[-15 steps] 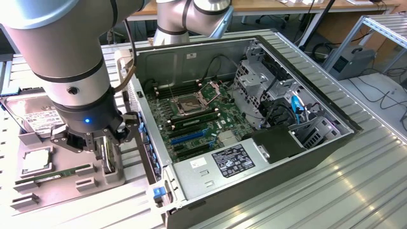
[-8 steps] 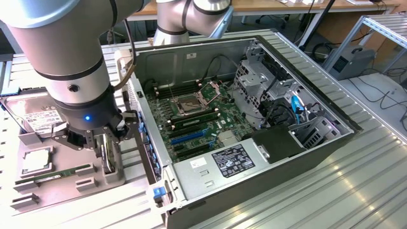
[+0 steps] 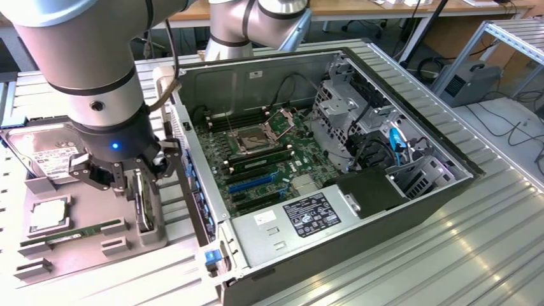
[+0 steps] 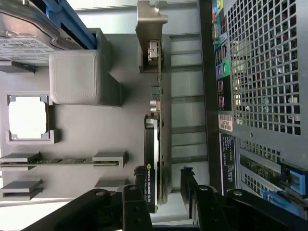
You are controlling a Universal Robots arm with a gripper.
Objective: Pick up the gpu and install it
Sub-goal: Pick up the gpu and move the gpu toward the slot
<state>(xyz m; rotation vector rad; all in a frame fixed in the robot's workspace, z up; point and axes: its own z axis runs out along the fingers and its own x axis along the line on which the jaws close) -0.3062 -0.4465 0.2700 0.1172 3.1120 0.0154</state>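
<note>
The gpu (image 3: 144,205) stands on edge in a slot of the grey holder tray (image 3: 93,258), at the exterior view's left of the open computer case (image 3: 399,210). My gripper (image 3: 127,173) hangs just over the card's near end. In the wrist view the gpu (image 4: 155,139) runs lengthwise as a thin dark board, with its silver bracket (image 4: 151,24) at the far end. My gripper (image 4: 163,195) is open and straddles the card. One finger (image 4: 136,199) sits close against the card's side; the other finger (image 4: 193,195) stands a small gap away from it.
The tray also carries a hard drive (image 3: 50,155), a CPU (image 3: 48,214) and a RAM stick (image 3: 75,232). Inside the case lies the motherboard (image 3: 255,150) with blue expansion slots (image 3: 251,185). The case's perforated rear wall (image 4: 262,67) stands close beside the card.
</note>
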